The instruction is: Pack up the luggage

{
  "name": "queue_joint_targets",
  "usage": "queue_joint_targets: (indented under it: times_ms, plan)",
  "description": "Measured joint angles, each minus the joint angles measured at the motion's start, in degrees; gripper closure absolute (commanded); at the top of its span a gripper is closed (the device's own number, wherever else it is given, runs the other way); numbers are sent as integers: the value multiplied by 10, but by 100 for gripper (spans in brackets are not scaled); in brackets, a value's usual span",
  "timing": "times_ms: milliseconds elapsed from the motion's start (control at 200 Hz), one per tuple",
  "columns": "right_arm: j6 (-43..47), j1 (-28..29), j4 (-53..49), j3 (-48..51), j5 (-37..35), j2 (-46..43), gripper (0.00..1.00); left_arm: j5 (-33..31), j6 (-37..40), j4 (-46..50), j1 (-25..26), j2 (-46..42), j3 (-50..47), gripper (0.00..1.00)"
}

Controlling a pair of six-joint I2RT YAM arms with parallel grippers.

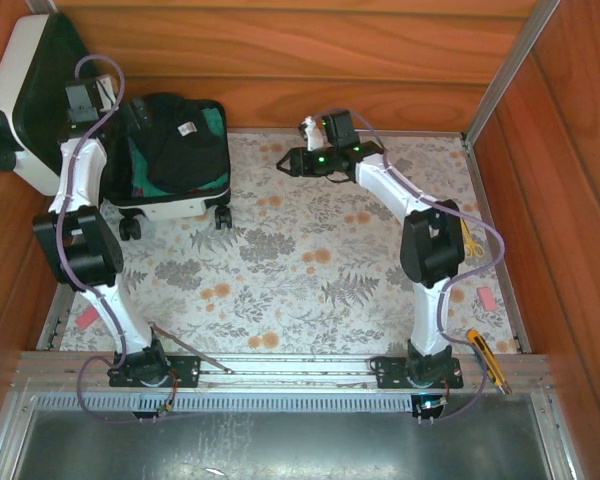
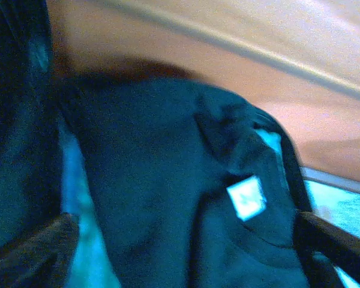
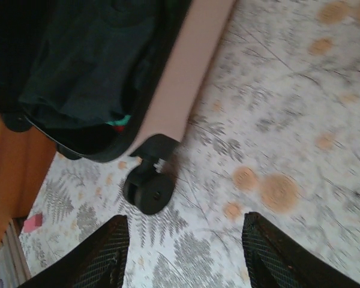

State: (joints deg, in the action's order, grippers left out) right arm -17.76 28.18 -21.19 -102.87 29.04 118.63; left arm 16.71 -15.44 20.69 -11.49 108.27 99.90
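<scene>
White hard-shell luggage (image 1: 25,100), lid up, dark clothes (image 1: 175,140) inside (black wheels (image 1: 222,215)); left gripper (image 2: 186,240) and right gripper (image 3: 186,246) agape, empty.

The luggage (image 1: 170,206) lies open on the counter (image 1: 310,270), well to the left of the right claw (image 1: 286,164), and the left claw (image 1: 128,115) hangs over its left part. Its lid (image 1: 25,70) stands up to the left claw's left. Clothes (image 1: 175,140) lie in the luggage, just ahead of the left claw. A luggage wheel (image 3: 149,191) rests on the counter just ahead of the right claw. A cutter (image 1: 488,360) lies far right of that claw, at the counter's near edge.
</scene>
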Motion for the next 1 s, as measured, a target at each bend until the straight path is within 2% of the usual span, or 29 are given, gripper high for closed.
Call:
queue_joint_targets:
  times_ms: [115,180,345,485,600,860,1000]
  plan:
    - [-11,17,35,-24,11,29,45,16,-81,2,11,-59,-96,48]
    - [-19,24,51,-30,15,40,46,16,-115,6,22,-89,-143,68]
    - [-33,38,86,-39,23,66,47,10,-175,16,73,-135,-203,100]
    - [-37,45,93,-37,22,73,48,16,-203,14,118,-136,-206,100]
    - [-37,45,106,-31,20,72,49,16,-222,14,128,-124,-207,100]
    - [-23,45,96,19,-8,57,50,-20,-270,16,82,-87,-265,100]
    - [-17,45,79,33,-42,43,51,-34,-285,0,62,-96,-302,100]
